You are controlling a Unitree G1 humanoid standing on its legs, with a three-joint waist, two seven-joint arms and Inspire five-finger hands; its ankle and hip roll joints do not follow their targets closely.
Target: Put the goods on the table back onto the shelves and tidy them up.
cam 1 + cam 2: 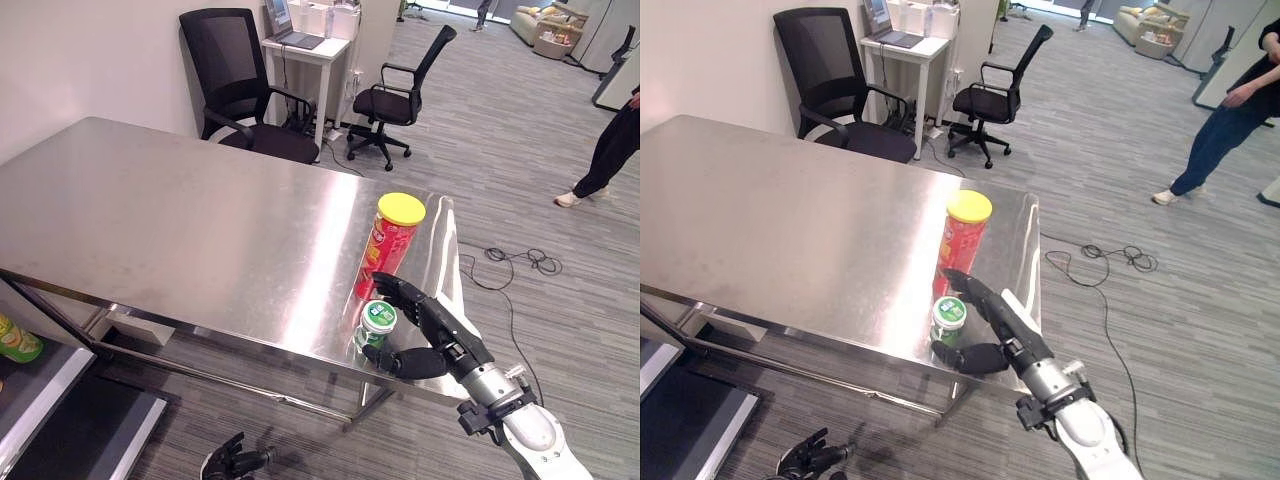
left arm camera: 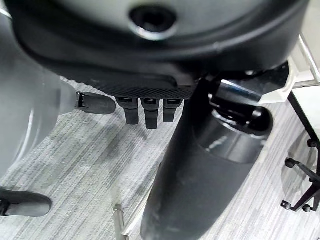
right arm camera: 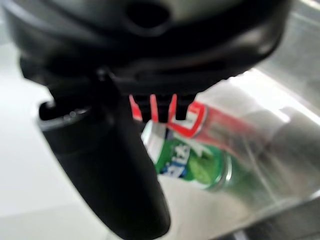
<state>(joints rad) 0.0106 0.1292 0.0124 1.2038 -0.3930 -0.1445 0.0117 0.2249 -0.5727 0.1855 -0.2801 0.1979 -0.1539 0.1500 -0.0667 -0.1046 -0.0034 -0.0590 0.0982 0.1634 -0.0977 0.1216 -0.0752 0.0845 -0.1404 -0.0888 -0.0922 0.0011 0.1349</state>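
— Green jar (image 1: 377,323), white lid: where?
— Between right hand's (image 1: 992,330) straight fingers and thumb, on steel table (image 1: 180,230) by its near edge. Spread, no visible contact. Jar base hidden by thumb.
— Behind it?
— Red cylindrical chip can (image 1: 389,245), yellow lid, upright, just beyond the fingers.
— Left hand (image 1: 232,462)?
— Low, over grey carpet; fingers loosely spread.

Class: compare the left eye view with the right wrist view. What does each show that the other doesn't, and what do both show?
Only the left eye view takes in the whole steel table, the yellow lid of the red canister, two office chairs and a person standing. Only the right wrist view shows the small green jar side-on between thumb and fingers. Both show the open right hand around the jar, with the canister beside it.
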